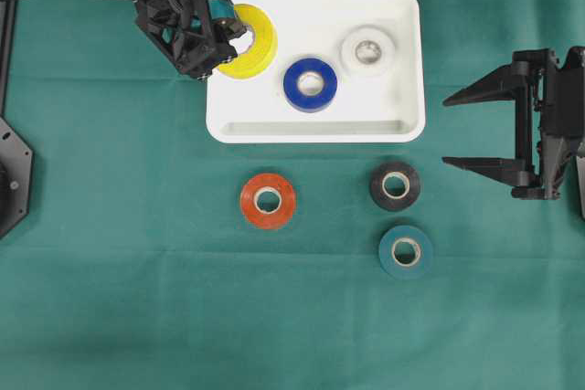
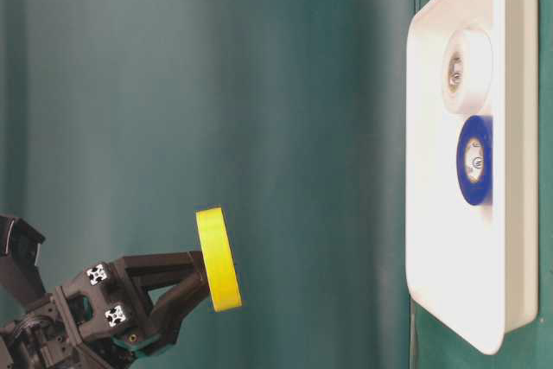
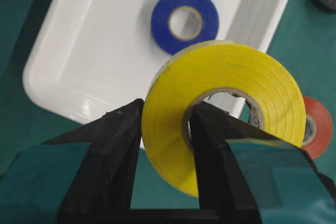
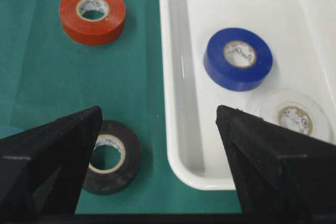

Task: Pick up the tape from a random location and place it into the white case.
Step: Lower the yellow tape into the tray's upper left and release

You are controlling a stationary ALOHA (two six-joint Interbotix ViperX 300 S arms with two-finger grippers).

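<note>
My left gripper (image 1: 230, 38) (image 3: 169, 106) is shut on a yellow tape roll (image 1: 256, 43) (image 3: 220, 77) (image 2: 218, 257), one finger through its core and the other on its outer wall. The roll hangs above the left end of the white case (image 1: 315, 130) (image 3: 100, 40) (image 2: 523, 127), clear of the floor. Inside the case lie a blue tape (image 1: 310, 84) (image 4: 239, 59) and a white tape (image 1: 367, 50) (image 4: 294, 116). My right gripper (image 1: 448, 131) (image 4: 158, 111) stands open to the right of the case, holding nothing.
On the green cloth in front of the case lie an orange tape (image 1: 268, 200), a black tape (image 1: 395, 186) (image 4: 110, 156) and a teal tape (image 1: 406, 252). The black roll sits just below the case's near right corner.
</note>
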